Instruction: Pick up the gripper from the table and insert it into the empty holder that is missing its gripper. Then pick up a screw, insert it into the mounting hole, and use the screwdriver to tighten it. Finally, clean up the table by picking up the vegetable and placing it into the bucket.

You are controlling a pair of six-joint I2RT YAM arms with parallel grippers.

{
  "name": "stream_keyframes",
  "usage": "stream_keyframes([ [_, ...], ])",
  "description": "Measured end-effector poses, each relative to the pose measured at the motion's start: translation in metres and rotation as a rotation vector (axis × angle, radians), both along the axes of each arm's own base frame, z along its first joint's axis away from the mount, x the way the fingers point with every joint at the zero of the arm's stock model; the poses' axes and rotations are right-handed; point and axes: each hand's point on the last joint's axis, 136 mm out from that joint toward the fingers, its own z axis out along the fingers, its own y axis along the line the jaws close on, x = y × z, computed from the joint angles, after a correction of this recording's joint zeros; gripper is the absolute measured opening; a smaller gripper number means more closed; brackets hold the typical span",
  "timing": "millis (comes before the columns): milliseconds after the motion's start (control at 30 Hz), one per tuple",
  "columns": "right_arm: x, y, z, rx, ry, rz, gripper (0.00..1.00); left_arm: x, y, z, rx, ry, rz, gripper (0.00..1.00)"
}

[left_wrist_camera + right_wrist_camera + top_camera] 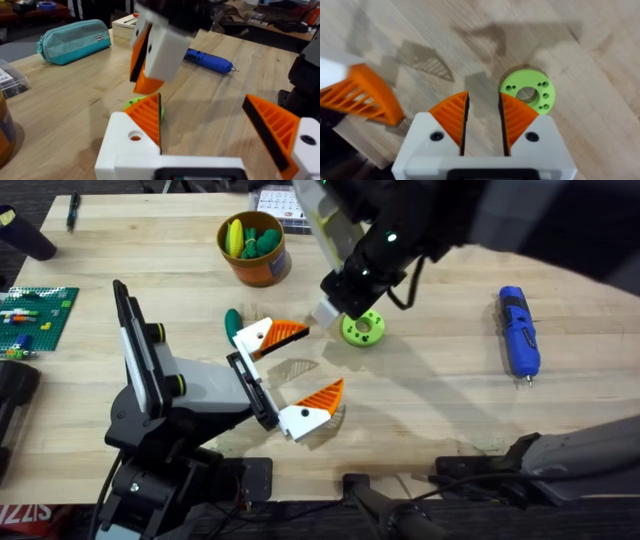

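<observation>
Blue screwdriver (518,331) lying flat at the right of the counter (430,400), well apart from both hands. Orange bucket (254,248) at the far centre, holding toy pieces. Dark green vegetable (232,321) just beside the left hand (318,362), fingers wide apart and empty. Right hand (483,120), fingers slightly apart and empty, above the counter beside a lime-green ring (362,328).

Overhead downward; right wrist view close on lime-green ring (527,94).
</observation>
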Motion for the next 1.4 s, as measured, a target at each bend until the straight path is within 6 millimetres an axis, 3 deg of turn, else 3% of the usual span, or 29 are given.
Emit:
stream_keyframes([
  [133,-0.001,-0.002,-0.017,-0.04,0.04,-0.002,0.383,0.0,0.0,0.001,-0.002,-0.002,0.0,0.989],
  [700,0.018,-0.047,-0.015,-0.155,0.006,-0.164,0.383,0.0,0.0,0.001,-0.003,0.001,0.0,0.989],
  [1000,0.011,-0.086,0.022,-0.053,-0.033,-0.383,0.383,0.0,0.0,0.001,-0.003,0.001,0.0,0.989],
  [1167,-0.007,-0.092,0.006,0.023,-0.041,-0.409,0.383,0.0,0.0,0.001,-0.003,0.001,0.0,0.989],
  [1400,-0.011,-0.085,-0.024,0.058,-0.005,-0.407,0.383,0.0,0.0,0.001,-0.003,0.001,0.0,0.989],
])
